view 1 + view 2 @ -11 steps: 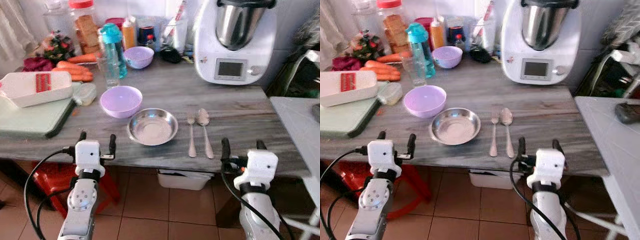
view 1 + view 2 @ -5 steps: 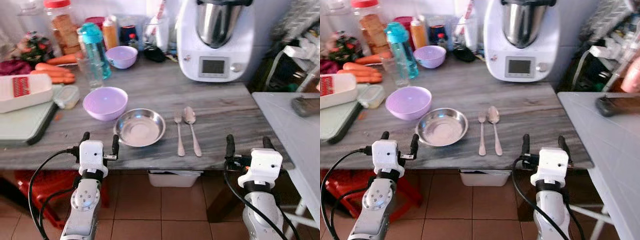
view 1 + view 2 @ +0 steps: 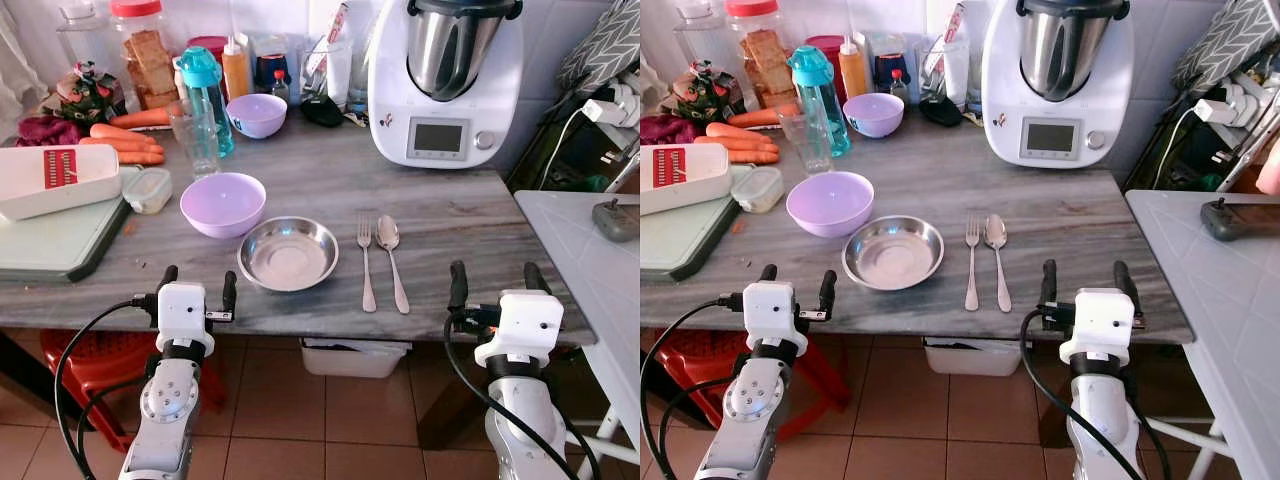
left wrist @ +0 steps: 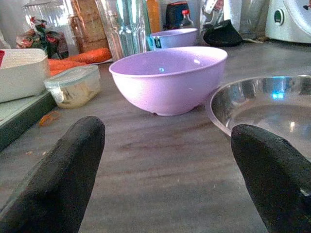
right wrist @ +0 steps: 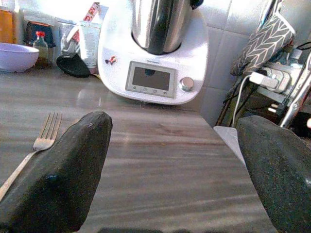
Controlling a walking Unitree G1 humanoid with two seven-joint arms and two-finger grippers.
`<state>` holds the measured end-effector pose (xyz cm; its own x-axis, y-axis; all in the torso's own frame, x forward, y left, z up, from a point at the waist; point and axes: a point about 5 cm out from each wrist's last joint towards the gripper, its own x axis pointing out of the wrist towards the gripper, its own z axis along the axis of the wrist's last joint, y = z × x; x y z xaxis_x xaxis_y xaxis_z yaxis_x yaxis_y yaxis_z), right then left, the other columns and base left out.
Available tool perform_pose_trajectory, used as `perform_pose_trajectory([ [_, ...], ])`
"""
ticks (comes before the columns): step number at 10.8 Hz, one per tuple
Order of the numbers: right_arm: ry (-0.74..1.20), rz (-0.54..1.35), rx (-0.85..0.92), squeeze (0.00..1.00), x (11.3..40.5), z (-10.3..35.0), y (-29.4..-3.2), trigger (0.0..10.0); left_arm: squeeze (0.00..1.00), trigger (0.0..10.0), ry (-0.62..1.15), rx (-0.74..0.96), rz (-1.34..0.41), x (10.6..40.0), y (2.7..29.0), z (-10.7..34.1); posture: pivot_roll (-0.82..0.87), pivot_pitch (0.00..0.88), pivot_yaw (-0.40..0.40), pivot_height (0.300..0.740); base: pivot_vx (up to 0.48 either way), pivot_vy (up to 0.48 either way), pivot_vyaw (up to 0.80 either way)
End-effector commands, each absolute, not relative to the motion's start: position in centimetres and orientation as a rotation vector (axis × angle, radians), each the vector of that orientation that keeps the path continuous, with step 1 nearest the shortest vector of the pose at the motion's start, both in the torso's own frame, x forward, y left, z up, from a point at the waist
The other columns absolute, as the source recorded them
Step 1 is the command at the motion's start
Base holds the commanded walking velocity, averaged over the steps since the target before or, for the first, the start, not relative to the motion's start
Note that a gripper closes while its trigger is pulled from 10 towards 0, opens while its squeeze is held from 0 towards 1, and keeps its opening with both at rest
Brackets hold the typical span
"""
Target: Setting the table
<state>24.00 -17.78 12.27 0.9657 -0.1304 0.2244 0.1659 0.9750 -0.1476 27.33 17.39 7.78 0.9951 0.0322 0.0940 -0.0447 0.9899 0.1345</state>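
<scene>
A steel bowl [image 3: 289, 252] sits near the front of the grey counter [image 3: 460, 215], with a fork [image 3: 366, 260] and a spoon [image 3: 391, 255] laid side by side to its right. A lilac bowl [image 3: 222, 203] stands just behind and left of the steel bowl; a smaller lilac bowl [image 3: 256, 114] is at the back. My left gripper [image 3: 198, 288] is open at the counter's front edge, left of the steel bowl [image 4: 265, 104]. My right gripper [image 3: 497, 283] is open at the front edge, right of the spoon, with the fork [image 5: 41, 138] off to one side in its wrist view.
A white kitchen machine [image 3: 443, 85] stands at the back right. Jars, a teal bottle [image 3: 208, 95], a glass [image 3: 194, 137], carrots [image 3: 125, 140], a white slicer [image 3: 55, 178] on a green board [image 3: 55, 240] crowd the left. A white table [image 3: 595, 250] with a dark device [image 3: 616, 217] lies right.
The whole view has shifted as the camera moved, swinging right and then partly back. Both grippers stay open at the counter's edge and nothing on the counter has moved.
</scene>
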Motion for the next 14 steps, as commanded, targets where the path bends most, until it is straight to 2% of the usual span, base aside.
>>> perform_pose_trajectory([
  [1, -0.218, -0.165, -0.165, 0.0, 24.01, 12.27, -17.99, 10.0, 0.0, 10.0, -0.08, 0.151, 0.036, 27.38, 17.48, 7.64, -0.03, 0.0, 0.023, 0.74, -0.334, 0.0, 0.0],
  [14, -0.216, -0.164, -0.145, 0.0, 24.07, 12.0, -17.37, 10.0, 0.0, 10.0, -0.077, 0.169, 0.004, 27.77, 17.07, 7.76, -0.04, 0.0, 0.046, 0.74, -0.362, 0.0, 0.0],
])
